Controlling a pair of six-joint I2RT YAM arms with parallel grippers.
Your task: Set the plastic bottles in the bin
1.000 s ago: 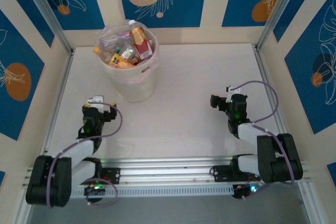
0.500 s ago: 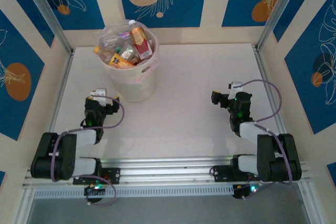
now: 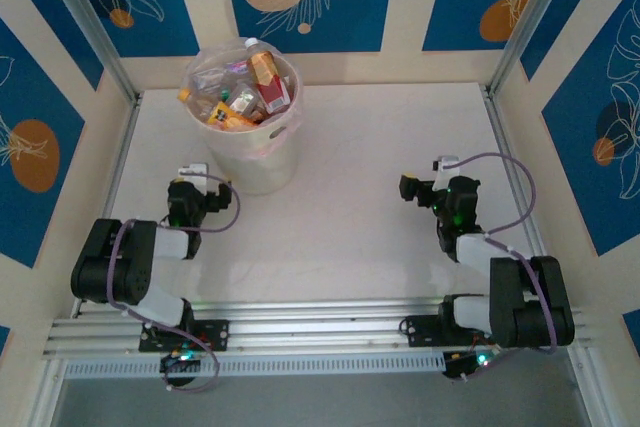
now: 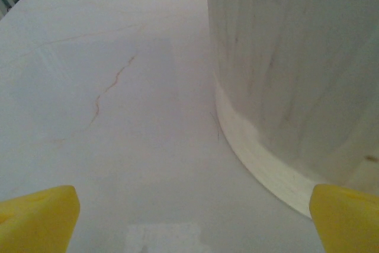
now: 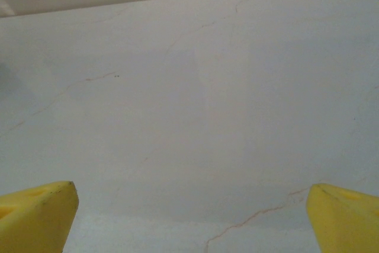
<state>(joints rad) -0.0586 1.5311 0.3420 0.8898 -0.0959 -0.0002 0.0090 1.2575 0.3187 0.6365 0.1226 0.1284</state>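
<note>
Left arm [image 3: 125,267]: is folding back over its base at the near left edge.
Right arm [image 3: 515,297]: is folding likewise at the near right edge.
Left gripper [image 4: 190,217]: is standing wide open and gripping nothing; its yellow fingertips [image 4: 38,217] are sitting low over the tabletop [image 3: 370,147], just beside the foot of the bin [image 3: 255,162].
Right gripper [image 5: 189,214]: is standing wide open and gripping nothing, facing bare tabletop well apart from the bin.
Tabletop: is showing white, with thin hairline cracks.
Bin: is standing upright near the far left corner, lined with a translucent bag [image 3: 203,59].
Plastic bottles [image 3: 240,97]: are lying heaped inside the bin, reaching its rim, with red and orange labels showing.
</note>
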